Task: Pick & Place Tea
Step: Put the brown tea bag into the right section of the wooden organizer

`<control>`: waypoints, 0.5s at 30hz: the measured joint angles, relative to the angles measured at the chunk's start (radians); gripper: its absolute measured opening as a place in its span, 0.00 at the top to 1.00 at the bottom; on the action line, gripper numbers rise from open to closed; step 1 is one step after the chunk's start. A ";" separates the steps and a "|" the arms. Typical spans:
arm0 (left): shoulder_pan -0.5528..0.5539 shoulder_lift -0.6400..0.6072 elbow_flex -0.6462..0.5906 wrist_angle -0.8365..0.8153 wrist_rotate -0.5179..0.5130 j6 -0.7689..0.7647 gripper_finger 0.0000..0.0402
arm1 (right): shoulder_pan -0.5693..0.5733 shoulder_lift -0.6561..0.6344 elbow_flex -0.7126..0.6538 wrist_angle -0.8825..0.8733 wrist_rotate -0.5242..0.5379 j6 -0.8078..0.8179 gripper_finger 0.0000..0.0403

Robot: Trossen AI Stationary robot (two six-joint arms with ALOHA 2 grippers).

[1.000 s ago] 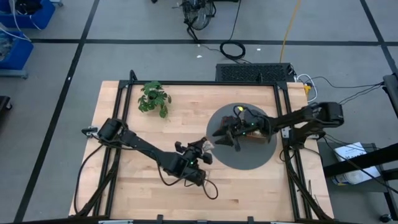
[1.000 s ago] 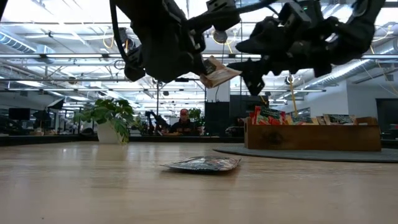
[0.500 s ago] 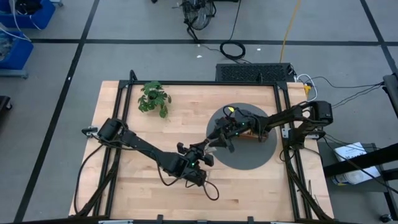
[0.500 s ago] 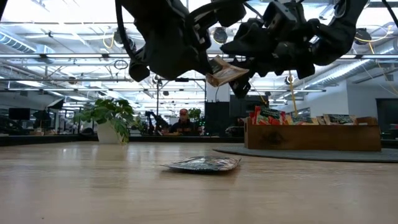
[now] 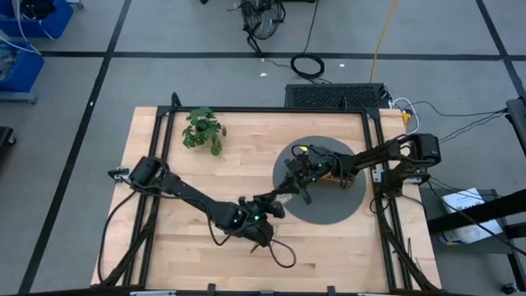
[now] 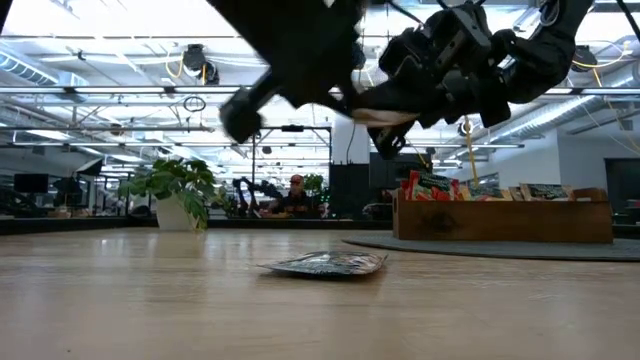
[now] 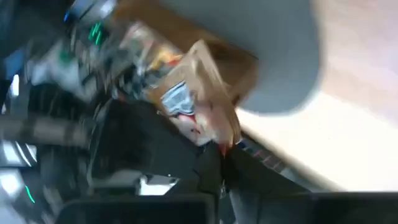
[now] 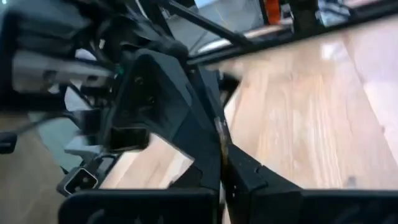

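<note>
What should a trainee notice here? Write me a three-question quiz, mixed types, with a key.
1. True or false: the loose sachet on the table lies inside the wooden tray.
2. The plant stands: A on the grey mat; B on bare wood; C in the tray.
3. What does the left gripper hold in the air?
Key: 1 false; 2 B; 3 a tea sachet.
</note>
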 joint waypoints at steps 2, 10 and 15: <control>-0.001 0.000 0.000 0.047 -0.017 -0.160 0.88 | 0.000 -0.008 0.000 0.008 -0.004 -0.014 1.00; -0.013 0.005 0.069 0.043 -0.180 -0.725 0.59 | -0.014 -0.065 0.000 0.024 0.050 -0.040 1.00; -0.028 -0.014 0.095 -0.058 -0.329 -1.078 0.46 | -0.040 -0.158 -0.022 -0.027 0.088 -0.062 1.00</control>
